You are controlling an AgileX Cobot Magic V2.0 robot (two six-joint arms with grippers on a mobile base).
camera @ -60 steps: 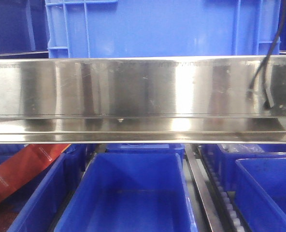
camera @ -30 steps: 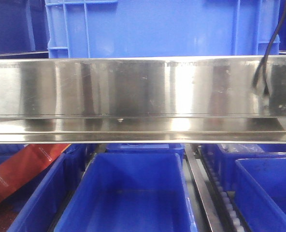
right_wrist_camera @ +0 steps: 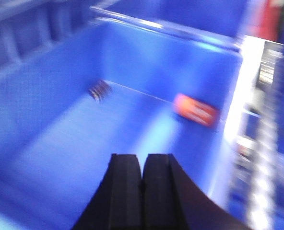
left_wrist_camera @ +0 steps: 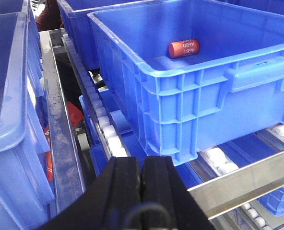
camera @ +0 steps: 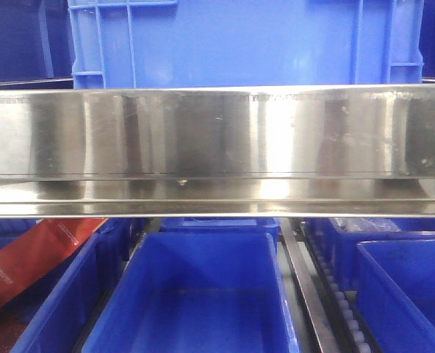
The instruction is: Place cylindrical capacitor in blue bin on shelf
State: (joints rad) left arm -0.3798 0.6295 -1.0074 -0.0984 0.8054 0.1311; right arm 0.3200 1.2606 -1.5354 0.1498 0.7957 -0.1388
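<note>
Capacitor (left_wrist_camera: 183, 48), orange cylinder, lies loose on blue bin (left_wrist_camera: 190, 81) floor on steel shelf (camera: 217, 132); both claws, left (left_wrist_camera: 142, 184) and right (right_wrist_camera: 142, 184), pressed closed, empty; placement apparently done, withdrawal next.

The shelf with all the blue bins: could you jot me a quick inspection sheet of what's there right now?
Surface: steel shelf, shiny front rail; white rollers under the bins.
Job's things: orange cylinder lies on its side inside the blue bin.
Clutter: red packet in a lower bin; small dark part, blurred, in the right wrist view.
Grippers: left gripper shut, empty; right gripper shut, empty.
Cables: nothing seen.
Surroundings: more blue bins on the lower tier.
</note>
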